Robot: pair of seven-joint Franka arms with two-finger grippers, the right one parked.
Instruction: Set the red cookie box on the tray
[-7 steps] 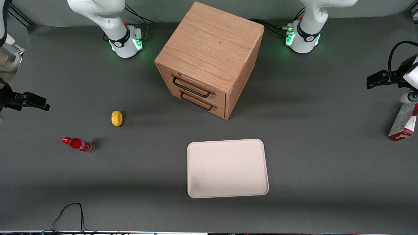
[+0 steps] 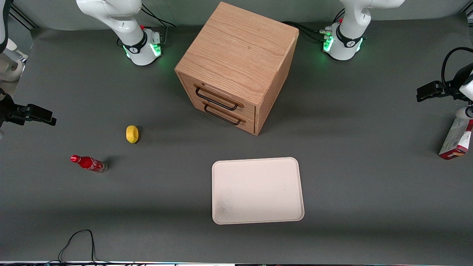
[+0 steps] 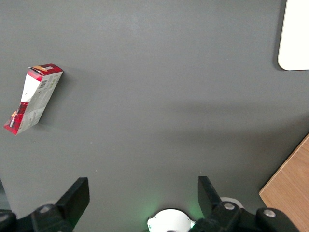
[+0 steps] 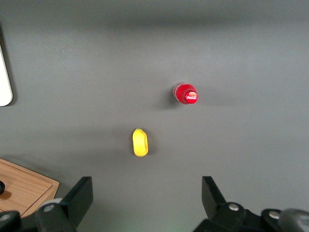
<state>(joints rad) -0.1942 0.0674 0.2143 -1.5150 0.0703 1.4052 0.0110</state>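
Observation:
The red cookie box (image 2: 456,138) lies on the dark table at the working arm's end; it is a slim red carton with white and grey panels. It also shows in the left wrist view (image 3: 33,99), lying flat and slanted. The cream-pink tray (image 2: 257,190) sits empty near the table's middle, in front of the wooden cabinet; one corner of it shows in the left wrist view (image 3: 295,34). My left gripper (image 2: 428,91) hangs high above the table, a little farther from the front camera than the box. In the left wrist view the gripper (image 3: 142,186) is open wide, empty and well apart from the box.
A wooden drawer cabinet (image 2: 236,66) with two black handles stands farther from the front camera than the tray. A yellow lemon (image 2: 132,133) and a small red soda bottle (image 2: 88,163) lie toward the parked arm's end. A black cable (image 2: 77,240) loops at the table's near edge.
My left gripper has barely moved. The cookie box and the tray have not moved.

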